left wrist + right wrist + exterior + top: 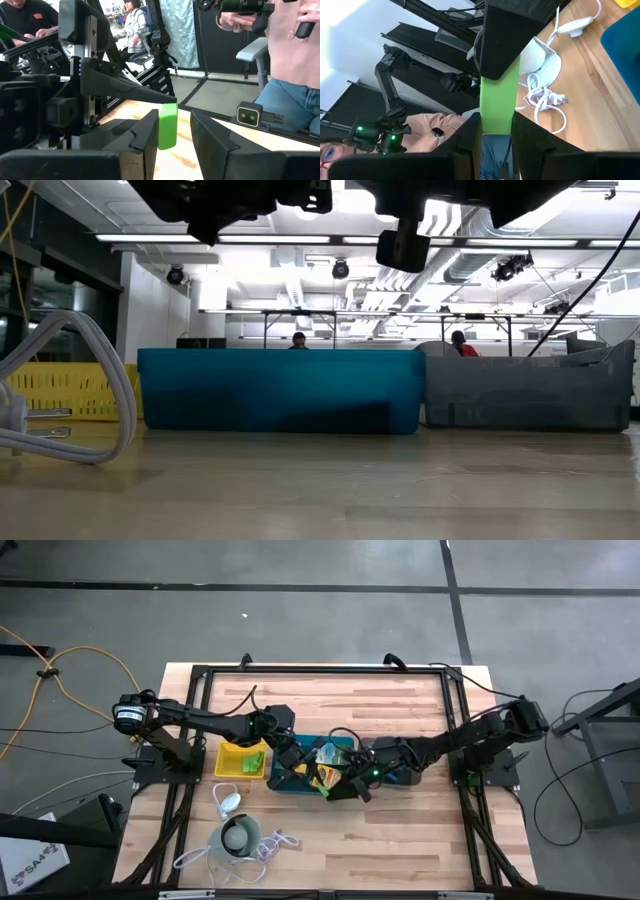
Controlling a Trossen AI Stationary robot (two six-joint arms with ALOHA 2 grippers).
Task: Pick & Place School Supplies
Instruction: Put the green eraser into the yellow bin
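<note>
High view puts both your hands over the teal tray (300, 783) mid-worktop. Your right hand (496, 131) grips a lime-green block (496, 102); your left hand (172, 137) is still partly open around the same block (167, 126).

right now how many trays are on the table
3, side by side in a row: the yellow tray nearest the left arm, the teal tray in the middle under both hands, the dark grey tray under the right arm. Arms may hide more.
</note>
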